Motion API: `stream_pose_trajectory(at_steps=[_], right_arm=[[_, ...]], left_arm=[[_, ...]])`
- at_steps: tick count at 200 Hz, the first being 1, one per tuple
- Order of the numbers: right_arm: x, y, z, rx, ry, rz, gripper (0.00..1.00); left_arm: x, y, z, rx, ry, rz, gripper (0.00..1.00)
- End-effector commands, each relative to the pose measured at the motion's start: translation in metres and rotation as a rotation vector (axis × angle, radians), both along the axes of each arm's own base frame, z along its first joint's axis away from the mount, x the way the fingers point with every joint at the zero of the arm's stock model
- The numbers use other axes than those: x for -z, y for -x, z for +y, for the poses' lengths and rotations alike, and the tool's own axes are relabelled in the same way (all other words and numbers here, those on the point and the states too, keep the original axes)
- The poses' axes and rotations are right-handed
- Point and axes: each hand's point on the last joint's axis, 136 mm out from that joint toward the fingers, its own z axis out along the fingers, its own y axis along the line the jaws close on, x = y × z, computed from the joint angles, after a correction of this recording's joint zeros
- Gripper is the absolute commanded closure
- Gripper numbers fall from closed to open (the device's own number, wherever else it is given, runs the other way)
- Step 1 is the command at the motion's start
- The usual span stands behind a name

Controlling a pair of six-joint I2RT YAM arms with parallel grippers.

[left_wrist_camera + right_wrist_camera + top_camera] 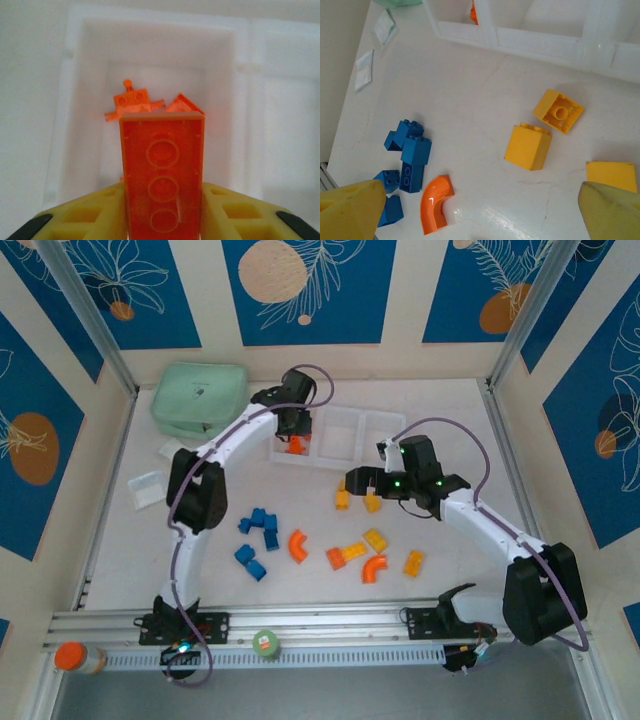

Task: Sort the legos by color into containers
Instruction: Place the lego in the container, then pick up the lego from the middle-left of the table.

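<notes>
My left gripper is opening on a long orange brick, held on end over the left compartment of the white tray. Small orange pieces lie in that compartment. From above, the left gripper sits at the tray. My right gripper hangs open over the table, above an orange arch and yellow bricks. Blue bricks lie to the left of it. In the top view the right gripper is just in front of the tray.
A mint green pouch lies at the back left, with clear bags near it. Loose orange and yellow bricks and blue ones are scattered between the arms. A small jar and a bottle stand on the front rail.
</notes>
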Motion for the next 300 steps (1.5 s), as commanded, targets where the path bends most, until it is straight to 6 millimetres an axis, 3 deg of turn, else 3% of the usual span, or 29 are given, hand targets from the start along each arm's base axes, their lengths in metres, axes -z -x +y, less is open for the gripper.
stream_pose_trajectory(at_steps=[1,36,62,98,146,239,279,300], right_arm=[[-0.013,-0.004,0.003,-0.034,-0.018,-0.024,0.01],[-0.019,-0.007,0.001,-0.029,-0.029,-0.029,0.01],[-0.021,-0.002,0.004,-0.05,-0.041,-0.015,0.01],[-0.013,0.013,0.003,-0.054,-0.032,0.044,0.01],[0.005,0.044,0.009,-0.093,-0.008,0.132,0.01],[0.027,0.101,0.04,-0.218,-0.033,0.099,0.01],[0.037,0.106,0.045,-0.229,-0.02,0.107,0.01],[0.041,0.103,0.041,-0.207,-0.006,0.103,0.01]], left_arm=[[0.006,-0.01,0.016,-0.023,-0.084,0.033,0.58],[-0.007,-0.013,0.008,0.003,-0.027,0.02,0.51],[-0.025,0.0,0.006,0.022,0.011,0.029,0.5],[-0.042,0.044,0.002,0.057,0.087,0.036,0.48],[-0.041,0.12,0.011,0.05,0.092,0.052,0.47],[0.012,0.261,0.02,-0.002,0.087,0.206,0.46],[0.041,0.299,0.002,-0.004,0.13,0.294,0.46],[0.054,0.306,-0.009,0.001,0.121,0.324,0.44]])
